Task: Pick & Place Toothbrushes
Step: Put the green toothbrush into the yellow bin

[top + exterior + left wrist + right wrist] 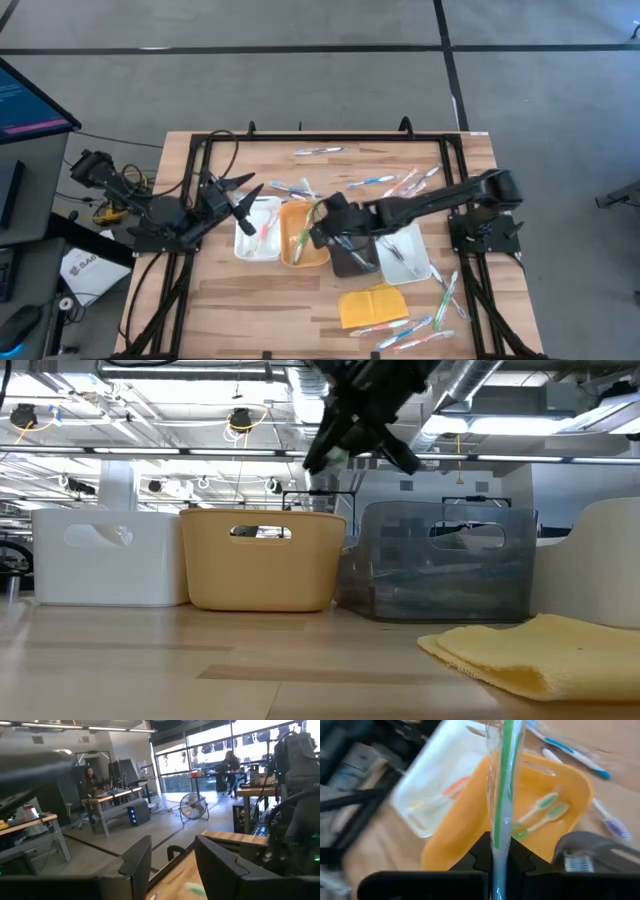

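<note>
My right gripper [501,857] is shut on a green toothbrush [507,770] in a clear wrapper. It hovers above the orange tray [303,238], high over the trays in the low view [360,415]. Two green toothbrushes [540,812] lie in the orange tray [570,785]. An orange one [455,787] lies in the white tray [427,775] beside it. More toothbrushes lie loose on the table's far part [385,181] and near its right front corner [445,295]. My left gripper [243,200] is open above the left edge of the white tray [258,230], and its wrist view [172,865] looks into the room. My right gripper pinches the wrapped green toothbrush between its two fingers at its pale end [500,847]. The rest of the brush sticks out ahead of the fingertips. The brush is lifted clear, over the orange tray. In the low view its free end [340,457] points slantwise down.
Four trays stand in a row: white [110,555], orange [262,560], grey [440,565], and another white one [600,560]. A yellow pad [372,305] lies in front of them. People sit at desks in the room beyond the table.
</note>
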Robot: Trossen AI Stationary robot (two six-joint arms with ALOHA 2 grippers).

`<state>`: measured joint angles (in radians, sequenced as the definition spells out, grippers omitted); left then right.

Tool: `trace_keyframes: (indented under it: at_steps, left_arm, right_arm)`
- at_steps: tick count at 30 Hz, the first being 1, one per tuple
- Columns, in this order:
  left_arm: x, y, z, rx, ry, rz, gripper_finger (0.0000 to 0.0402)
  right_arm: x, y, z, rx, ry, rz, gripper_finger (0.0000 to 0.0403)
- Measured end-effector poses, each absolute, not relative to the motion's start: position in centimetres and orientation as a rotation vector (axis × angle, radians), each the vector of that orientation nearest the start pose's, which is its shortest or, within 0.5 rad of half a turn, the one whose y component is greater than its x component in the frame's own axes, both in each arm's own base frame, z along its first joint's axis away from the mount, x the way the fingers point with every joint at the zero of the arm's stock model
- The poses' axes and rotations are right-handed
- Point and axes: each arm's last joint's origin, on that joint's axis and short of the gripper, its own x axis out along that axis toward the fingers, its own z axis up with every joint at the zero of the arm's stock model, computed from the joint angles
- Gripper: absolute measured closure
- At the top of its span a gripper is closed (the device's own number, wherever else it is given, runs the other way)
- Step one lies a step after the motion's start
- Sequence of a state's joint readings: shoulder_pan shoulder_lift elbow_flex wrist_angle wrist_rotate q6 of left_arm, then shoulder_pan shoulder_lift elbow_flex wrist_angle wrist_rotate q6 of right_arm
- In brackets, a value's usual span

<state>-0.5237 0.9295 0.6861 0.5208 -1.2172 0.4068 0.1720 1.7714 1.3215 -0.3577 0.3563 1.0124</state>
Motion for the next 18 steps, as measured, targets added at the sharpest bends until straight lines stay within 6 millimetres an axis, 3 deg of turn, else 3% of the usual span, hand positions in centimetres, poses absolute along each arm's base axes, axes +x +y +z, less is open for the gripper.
trace_keyframes:
  at_steps: [9,18]
  left_arm:
    - [17.3,-7.7,33.5,0.166,-0.015,0.746,0.0263]
    - [17.1,-7.6,33.4,0.205,0.033,0.821,0.0283]
  right_arm:
    - [40.7,4.5,24.9,0.772,0.87,-0.552,0.0391]
    - [40.3,3.2,25.4,0.834,0.961,-0.526,0.039]
